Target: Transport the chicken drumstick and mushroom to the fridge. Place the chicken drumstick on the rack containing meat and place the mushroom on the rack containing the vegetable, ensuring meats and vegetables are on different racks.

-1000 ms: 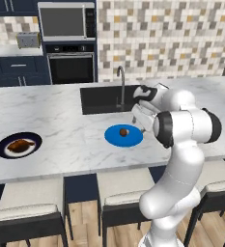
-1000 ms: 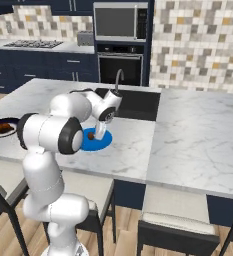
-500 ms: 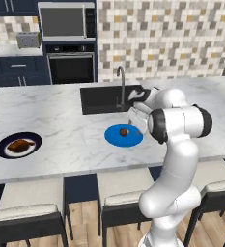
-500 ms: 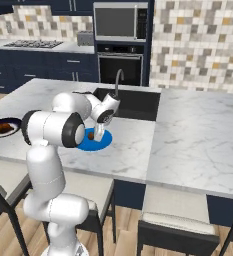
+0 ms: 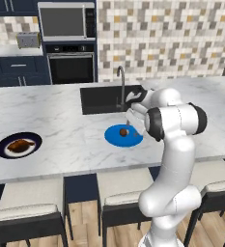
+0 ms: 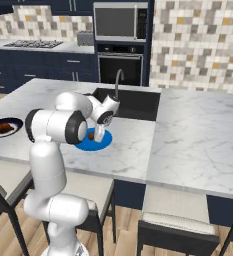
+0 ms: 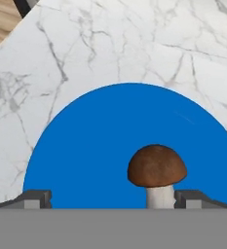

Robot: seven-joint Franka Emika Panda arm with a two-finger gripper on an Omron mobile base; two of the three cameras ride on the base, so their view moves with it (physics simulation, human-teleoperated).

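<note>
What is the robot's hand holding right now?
Nothing yet. The gripper is open, its two fingertips apart on either side of the mushroom standing on the blue plate, not squeezing it.

Glossy white rounded arm segments, dark joint bands; claw (image 6: 99,134) fingertips small, seemingly dark grey.

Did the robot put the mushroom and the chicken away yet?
Not yet. Nothing is put away: the mushroom sits on its blue plate, and the chicken drumstick lies on the dark plate. The gripper, jaws open, is down around the mushroom. Both foods must still reach the fridge.
</note>
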